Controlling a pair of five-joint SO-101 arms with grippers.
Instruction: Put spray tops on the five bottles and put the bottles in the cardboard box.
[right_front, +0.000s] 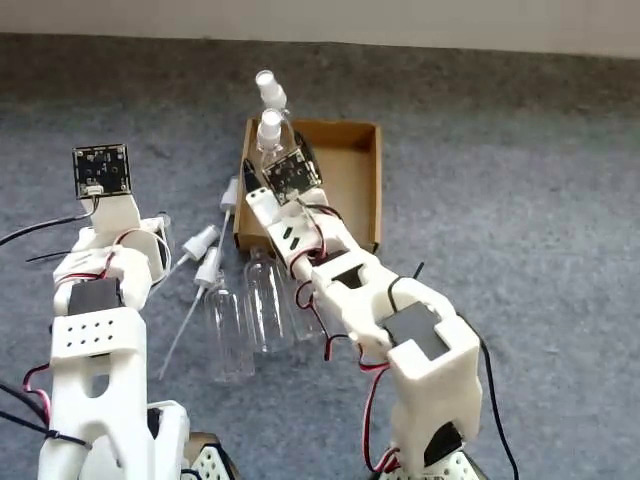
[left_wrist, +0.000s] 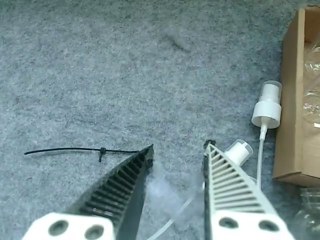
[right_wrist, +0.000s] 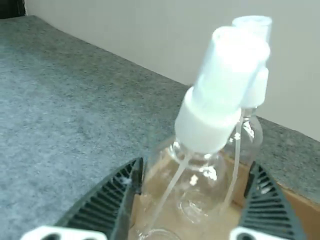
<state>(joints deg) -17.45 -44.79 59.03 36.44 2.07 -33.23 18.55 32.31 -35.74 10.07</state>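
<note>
1. The capped bottle (right_wrist: 190, 195) stands in the cardboard box (right_front: 360, 170), against the box's left wall. Its white spray top (right_wrist: 220, 95) is on and leans a little in my right wrist view.
2. My right gripper (right_wrist: 192, 167) straddles that bottle with jaws spread wide, one finger on either side of the glass. A thin strip of cardboard shows between the bottle and one finger, so I am not clamping it.
3. A second capped bottle (right_wrist: 247, 135) stands just behind it in the same box. I cannot tell whether the two touch.
4. Three bare bottles (right_front: 265, 300) lie side by side on the grey carpet (right_front: 520, 200), just outside the box's near-left corner and beside my right arm.
5. Three loose spray tops (right_front: 203, 243) lie between those bottles and my left arm, with their tubes trailing.
6. My left gripper (left_wrist: 177, 147) hangs over the carpet, jaws partly open, with nothing between them. The nearest top (left_wrist: 239, 150) lies just beside one finger.
7. A black cable tie (left_wrist: 75, 150) lies on the carpet near the other finger.
</note>
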